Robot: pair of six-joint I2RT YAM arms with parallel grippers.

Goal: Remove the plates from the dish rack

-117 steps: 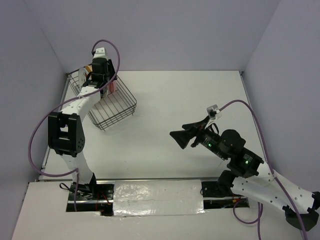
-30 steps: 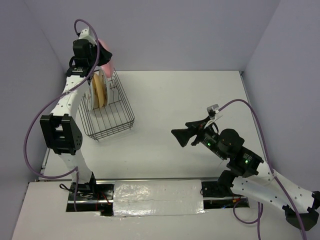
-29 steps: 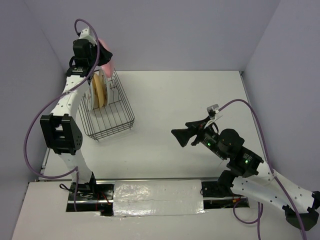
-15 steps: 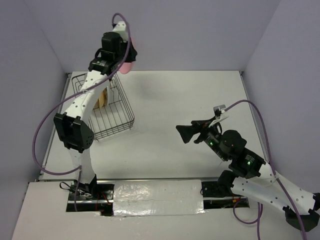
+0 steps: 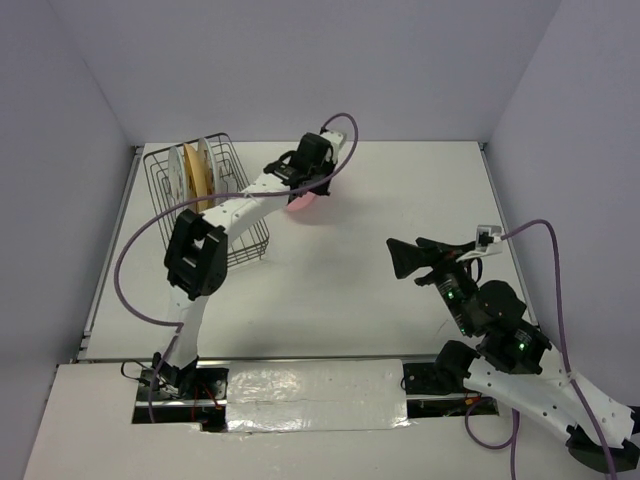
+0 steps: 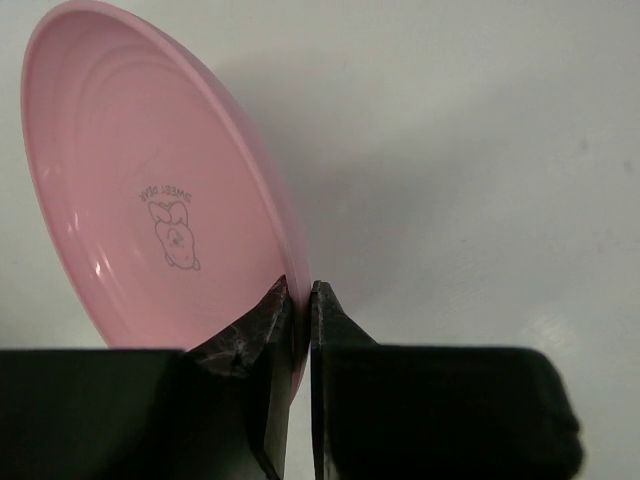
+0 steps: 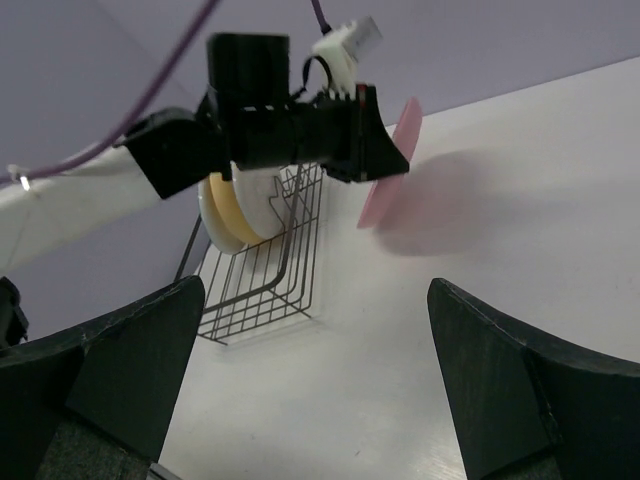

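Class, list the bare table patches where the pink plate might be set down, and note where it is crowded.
Bare: the middle, between dish rack and right fingers; also the far right corner. Crowded: far left, where the rack holds three plates and the left arm crosses.

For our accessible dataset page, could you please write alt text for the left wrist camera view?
A pink plate, tilted on edge, is pinched at its lower rim between two black jaws at the bottom centre. A small cartoon print marks the plate's face, and the white table behind it carries its soft shadow.
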